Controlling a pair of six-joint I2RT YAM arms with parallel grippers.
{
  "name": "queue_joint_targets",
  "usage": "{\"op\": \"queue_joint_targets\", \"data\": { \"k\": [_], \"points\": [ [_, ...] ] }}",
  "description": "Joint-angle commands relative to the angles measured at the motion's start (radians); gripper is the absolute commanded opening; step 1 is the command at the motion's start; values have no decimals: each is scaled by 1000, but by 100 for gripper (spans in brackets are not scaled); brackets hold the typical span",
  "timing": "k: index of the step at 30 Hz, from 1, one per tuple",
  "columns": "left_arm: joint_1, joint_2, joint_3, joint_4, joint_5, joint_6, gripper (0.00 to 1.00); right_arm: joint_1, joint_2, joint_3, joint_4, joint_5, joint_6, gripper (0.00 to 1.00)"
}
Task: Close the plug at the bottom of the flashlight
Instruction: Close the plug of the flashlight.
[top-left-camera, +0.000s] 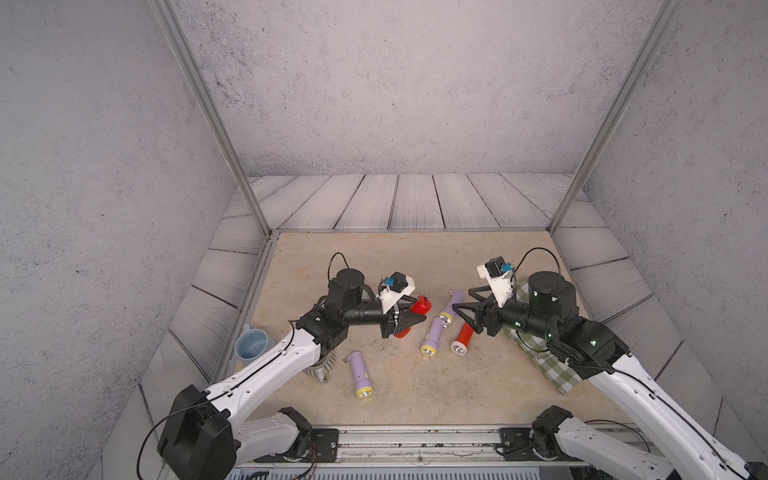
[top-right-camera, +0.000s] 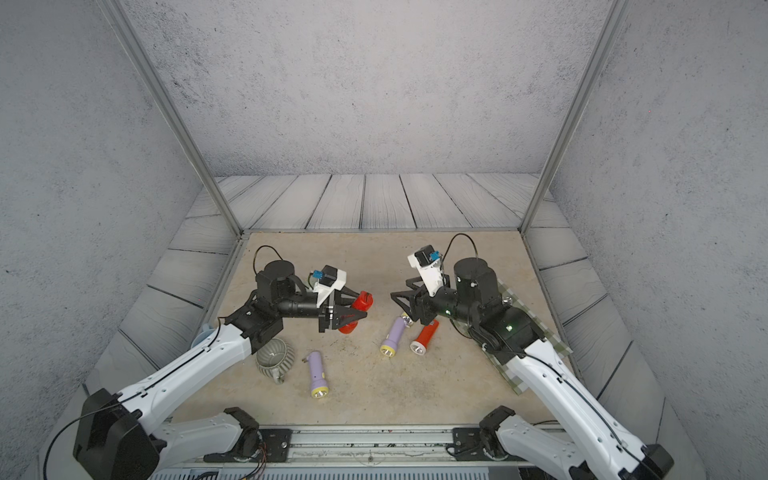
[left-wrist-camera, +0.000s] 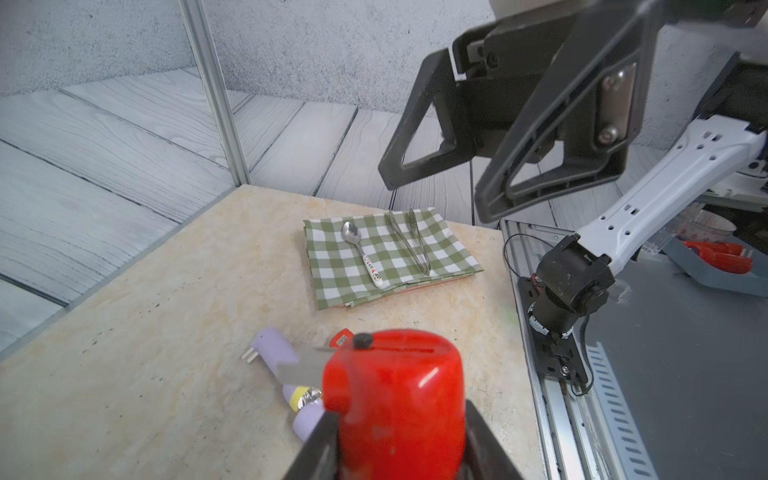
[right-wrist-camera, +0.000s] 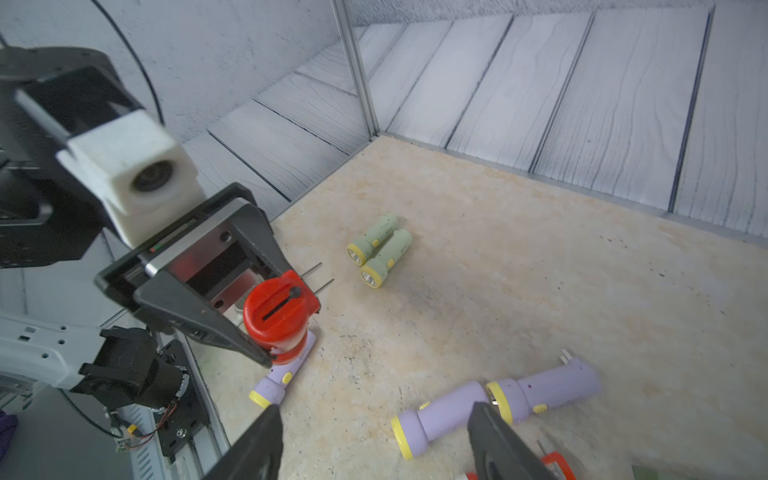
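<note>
A red flashlight (top-left-camera: 419, 307) (top-right-camera: 362, 301) hangs above the table, and my left gripper (top-left-camera: 417, 311) (left-wrist-camera: 401, 440) is shut on its body. Its bottom end (right-wrist-camera: 278, 305) faces my right gripper and shows a slot with a black knob. The plug (left-wrist-camera: 301, 365) stands folded out at the side, its two metal prongs (right-wrist-camera: 318, 276) sticking out. My right gripper (top-left-camera: 462, 299) (right-wrist-camera: 376, 419) is open in the air, a short gap from the flashlight's bottom, with nothing between its fingers.
On the table lie three purple flashlights (top-left-camera: 434, 334) (top-left-camera: 453, 303) (top-left-camera: 359, 374), a second red one (top-left-camera: 463, 338) and two green ones (right-wrist-camera: 380, 249). A blue cup (top-left-camera: 251, 345) and a ribbed mug (top-right-camera: 274, 355) sit left. A checked cloth (left-wrist-camera: 332, 282) bears a spoon (left-wrist-camera: 361, 249) and tongs (left-wrist-camera: 409, 241).
</note>
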Motion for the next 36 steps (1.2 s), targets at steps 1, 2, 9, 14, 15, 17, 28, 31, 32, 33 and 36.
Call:
{"op": "queue_joint_targets", "data": {
  "k": [1, 2, 9, 14, 15, 17, 28, 31, 32, 33, 36],
  "points": [
    [38, 0, 48, 44, 174, -12, 0, -3, 12, 31, 71, -77, -24, 69],
    [48, 1, 50, 46, 201, -13, 0, -2, 29, 46, 73, -77, -29, 66],
    [70, 8, 58, 22, 260, 6, 0, 26, 200, 237, -67, -68, -131, 57],
    [75, 30, 72, 18, 301, -2, 0, 98, 216, 283, -63, -64, -224, 49],
    [75, 33, 74, 16, 313, -2, 0, 119, 222, 296, -84, -47, -247, 49],
    [77, 39, 84, 7, 327, -3, 0, 179, 240, 328, -144, 22, -311, 49],
    [78, 35, 91, -11, 337, 0, 0, 238, 236, 310, -171, 41, -348, 49],
    [78, 39, 94, -12, 340, 0, 0, 243, 245, 308, -171, 43, -352, 53],
    [78, 41, 96, -12, 341, -1, 0, 243, 248, 311, -173, 51, -354, 54],
    [78, 42, 95, -12, 342, 0, 0, 245, 252, 313, -173, 57, -355, 54],
    [78, 47, 96, -13, 346, 0, 0, 249, 260, 319, -169, 59, -357, 54]
  ]
}}
